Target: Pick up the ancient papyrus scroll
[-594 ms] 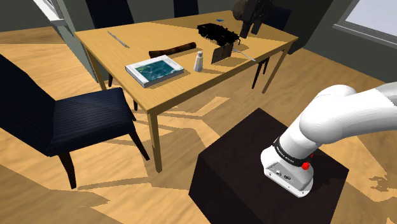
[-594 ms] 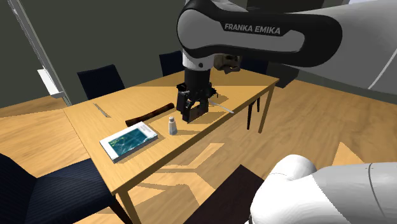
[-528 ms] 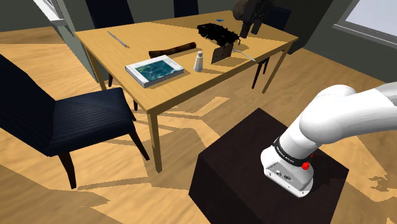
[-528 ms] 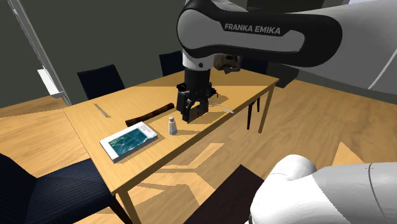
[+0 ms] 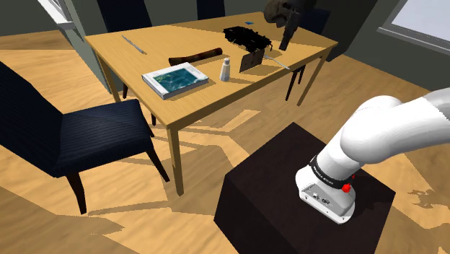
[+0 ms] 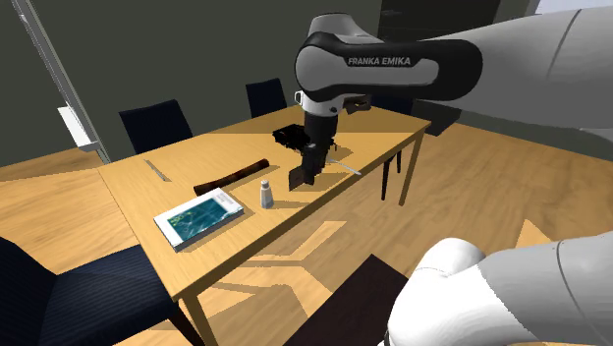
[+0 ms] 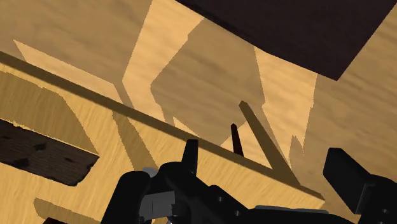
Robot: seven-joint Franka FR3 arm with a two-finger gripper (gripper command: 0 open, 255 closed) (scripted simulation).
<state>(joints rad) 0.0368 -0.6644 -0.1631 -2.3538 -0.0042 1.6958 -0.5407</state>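
Now the gripper [image 5: 286,37] is hovering, fingers apart, well away from the scroll [image 5: 195,55]; it should be crossing the desk [image 5: 189,101] to straddle its middle.

One wooden table [image 5: 166,37] holds one brown scroll [image 5: 195,55], one teal book [image 5: 177,78], one small white bottle [image 5: 224,69], two thin grey sticks [image 5: 134,45] and two dark objects [image 5: 245,34]. Four dark chairs [image 5: 79,133] surround it.

- the white arm [image 5: 375,137] rises from its base [image 5: 326,189] and reaches up toward the shoulder view's right.
- its dark-jointed wrist bends over, so the black gripper [image 6: 314,152] points downward.
- the fingers [image 7: 347,178] stand wide apart, clasping nothing.
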